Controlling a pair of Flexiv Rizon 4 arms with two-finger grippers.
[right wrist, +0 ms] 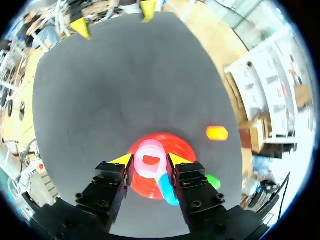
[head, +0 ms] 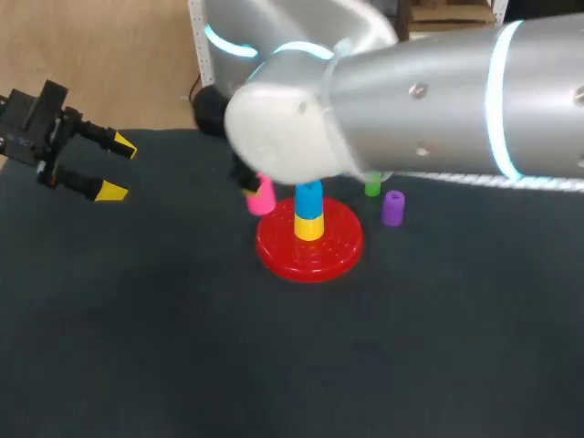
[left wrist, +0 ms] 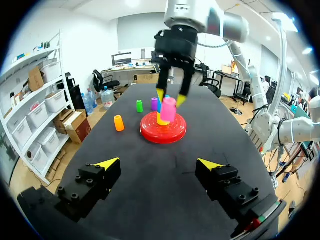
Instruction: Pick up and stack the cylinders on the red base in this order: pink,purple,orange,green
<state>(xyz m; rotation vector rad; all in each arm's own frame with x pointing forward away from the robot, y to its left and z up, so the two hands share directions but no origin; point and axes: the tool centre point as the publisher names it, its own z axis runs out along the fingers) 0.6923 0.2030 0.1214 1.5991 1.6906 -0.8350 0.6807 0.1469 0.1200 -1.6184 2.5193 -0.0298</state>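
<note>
Right wrist view: right claw point(right wrist: 150, 160) pinches hollow pink cylinder point(right wrist: 142, 150) (smooth-walled).

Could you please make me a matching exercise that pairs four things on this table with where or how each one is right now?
Things
1. pink cylinder
2. orange cylinder
3. purple cylinder
4. left gripper

Places or states
A. open, holding nothing
B. standing on the table next to the green cylinder
C. clamped in the right gripper over the red base
D. on the table alone, apart from the other cylinders

Pairs: 1-C, 2-D, 3-B, 4-A
</note>
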